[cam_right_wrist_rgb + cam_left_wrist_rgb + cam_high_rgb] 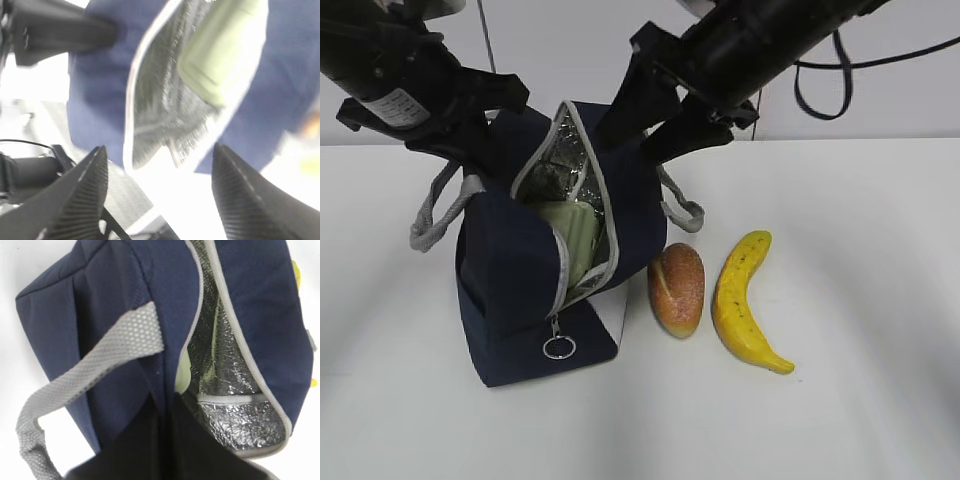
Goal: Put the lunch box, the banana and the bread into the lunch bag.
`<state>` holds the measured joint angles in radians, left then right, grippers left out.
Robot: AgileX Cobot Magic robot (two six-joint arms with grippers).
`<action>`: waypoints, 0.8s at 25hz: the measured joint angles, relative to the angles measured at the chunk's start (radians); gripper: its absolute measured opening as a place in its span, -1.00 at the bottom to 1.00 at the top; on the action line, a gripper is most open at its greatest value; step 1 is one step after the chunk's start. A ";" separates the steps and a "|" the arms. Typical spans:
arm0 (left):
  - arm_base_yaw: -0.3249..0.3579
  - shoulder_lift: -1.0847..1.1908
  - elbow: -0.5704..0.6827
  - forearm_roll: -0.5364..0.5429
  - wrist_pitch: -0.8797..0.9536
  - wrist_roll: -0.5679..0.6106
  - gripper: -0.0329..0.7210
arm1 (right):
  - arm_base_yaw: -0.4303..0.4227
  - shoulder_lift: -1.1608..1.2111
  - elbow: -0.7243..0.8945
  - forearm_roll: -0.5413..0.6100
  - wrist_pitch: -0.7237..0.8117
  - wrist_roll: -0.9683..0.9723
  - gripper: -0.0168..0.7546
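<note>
Overhead, both black arms slant down to the boxy navy-blue fabric lunch bag point(535, 290) near the white worktop's point(860, 400) back edge. Its silver-lined mouth gapes, with the sage-lidded clear lunch box point(572, 235) inside. The left gripper point(470, 140) is clamped together on the bag's left wall. The right gripper point(640, 135) hangs spread, empty. The glossy reddish-brown bread point(677, 289) and speckled yellow banana point(745, 300) lie beside the bag.

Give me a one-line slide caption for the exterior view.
Pale green-lidded lunch box inside open navy fabric lunch bag; glossy brown bread and yellow banana wait outside.
</note>
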<state>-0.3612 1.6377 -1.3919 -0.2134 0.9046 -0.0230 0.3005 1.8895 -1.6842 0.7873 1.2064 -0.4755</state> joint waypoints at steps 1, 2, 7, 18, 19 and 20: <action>0.000 0.000 0.000 0.001 0.003 0.001 -0.92 | 0.000 -0.031 0.022 -0.024 -0.003 0.013 0.29; 0.000 0.000 0.000 0.004 0.007 0.001 -0.92 | 0.000 -0.056 0.044 -0.050 -0.012 0.028 0.29; 0.000 0.000 0.000 0.010 0.016 0.001 -0.92 | 0.000 -0.175 0.227 -0.307 -0.161 0.185 0.29; 0.000 0.000 0.000 0.017 0.018 0.004 -0.92 | -0.002 -0.132 0.420 -0.456 -0.313 0.287 0.28; 0.000 0.000 0.000 0.019 0.018 0.004 -0.92 | -0.002 -0.109 0.420 -0.456 -0.325 0.297 0.28; 0.000 0.000 0.000 0.019 0.018 0.004 -0.92 | -0.002 -0.090 0.420 -0.456 -0.343 0.314 0.28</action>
<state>-0.3612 1.6377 -1.3919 -0.1949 0.9228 -0.0193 0.2984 1.7998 -1.2638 0.3309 0.8629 -0.1617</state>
